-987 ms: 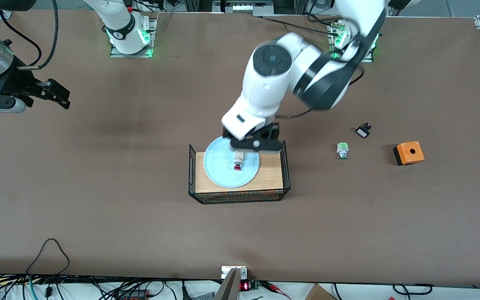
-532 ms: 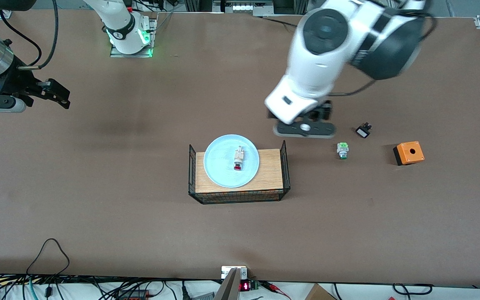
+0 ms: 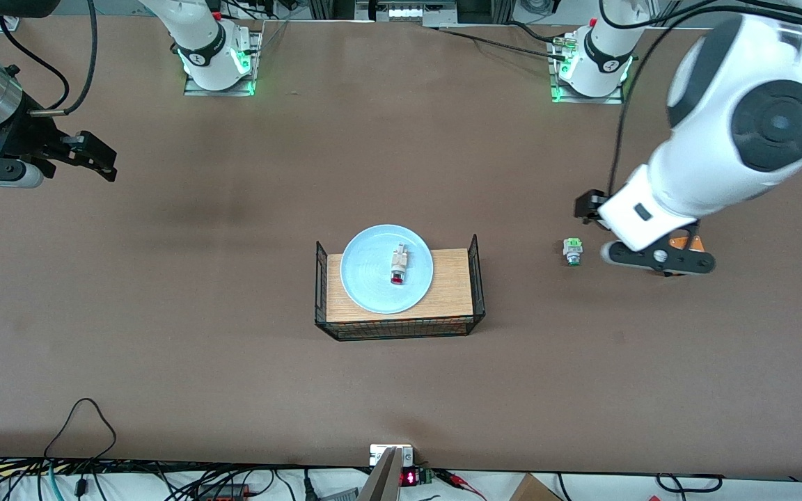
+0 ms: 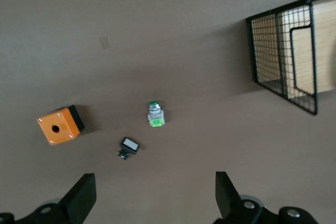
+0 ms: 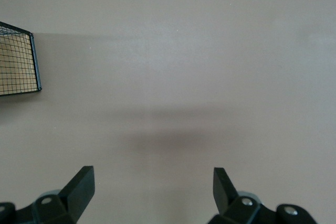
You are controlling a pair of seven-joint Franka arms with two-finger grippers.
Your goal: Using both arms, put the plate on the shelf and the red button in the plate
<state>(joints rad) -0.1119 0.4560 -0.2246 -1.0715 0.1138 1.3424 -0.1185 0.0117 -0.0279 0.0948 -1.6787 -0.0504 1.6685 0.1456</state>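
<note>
Black and spread wide, the right gripper (image 3: pixel 91 156) hangs over bare brown table (image 3: pixel 234 362) at the right arm's end, holding nothing; the right wrist view shows both its fingers (image 5: pixel 79 187) far apart above plain tabletop, with a corner of the wire basket (image 5: pixel 21 61) at the frame's edge. This arm waits, unchanged from a second ago.

At the table's middle stands the wire basket (image 3: pixel 474 278) with its wooden floor. The pale blue plate (image 3: pixel 366 278) lies in it, overlapping the basket's edge toward the robots' bases, and the red button (image 3: pixel 398 264) lies on the plate near its centre, red cap pointing toward the front camera. Neither has shifted over the last second.

The left arm reaches from its base down toward the front camera, wrist bent so the left gripper (image 3: pixel 655 256) hangs over the orange box (image 3: pixel 692 243), which it mostly hides in the front view. Its fingers (image 4: pixel 81 198) stand wide apart and empty in the left wrist view. A second ago this gripper was at the plate's rim; half a second ago it was over the table between the basket and the green button; now it has swung out toward the left arm's end.

Counted: one plate, one red button, one basket, one green-capped button (image 3: pixel 572 251), one small black switch (image 4: pixel 127 147), one orange box, two arms.
</note>
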